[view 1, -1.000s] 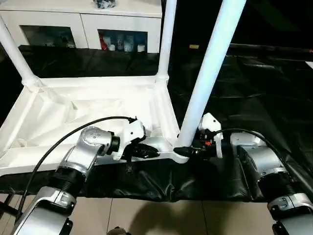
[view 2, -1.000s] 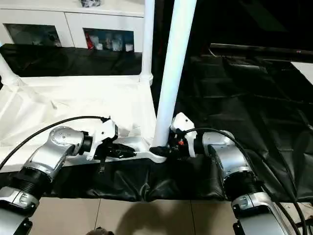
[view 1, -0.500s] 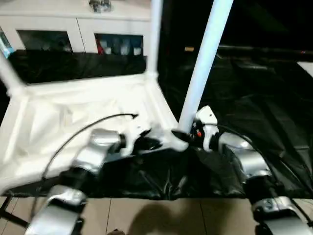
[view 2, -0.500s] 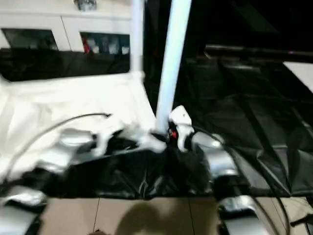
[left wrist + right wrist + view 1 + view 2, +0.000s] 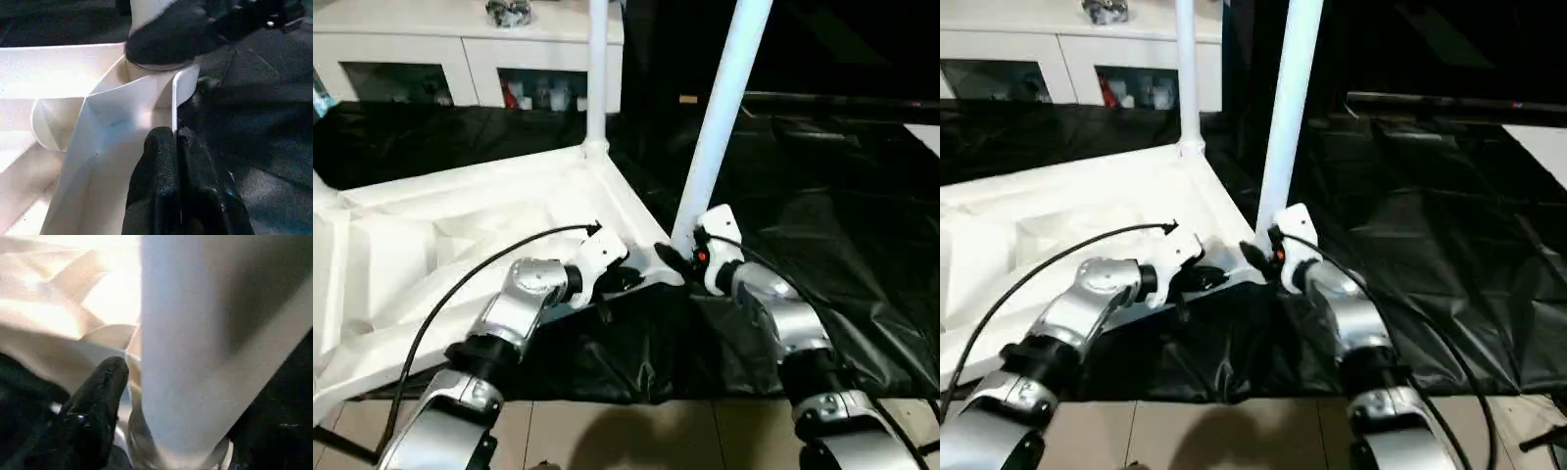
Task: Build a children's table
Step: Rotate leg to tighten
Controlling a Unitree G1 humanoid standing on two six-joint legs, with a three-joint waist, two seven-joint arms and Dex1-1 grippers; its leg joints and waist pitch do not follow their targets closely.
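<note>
The children's table lies upside down on a black sheet, its white rimmed top (image 5: 460, 235) turned askew to me. One white leg (image 5: 720, 108) stands upright in the near right corner socket, and another leg (image 5: 597, 69) stands in the far right corner. My left gripper (image 5: 631, 279) is shut on the thin rim (image 5: 174, 98) just beside that near corner. My right gripper (image 5: 677, 257) straddles the foot of the near leg (image 5: 205, 333). It is open, with one black finger (image 5: 95, 406) a little off the leg's side.
A white cabinet (image 5: 470, 49) with glass doors stands at the back. Crumpled black sheet (image 5: 842, 215) spreads to the right and under the table top. Tiled floor (image 5: 607, 431) shows at the front edge, by my forearms.
The table top has swung round, and its near right corner and both grippers have moved away from me. My view has shifted too. The right gripper's jaws stand wider at the leg's foot.
</note>
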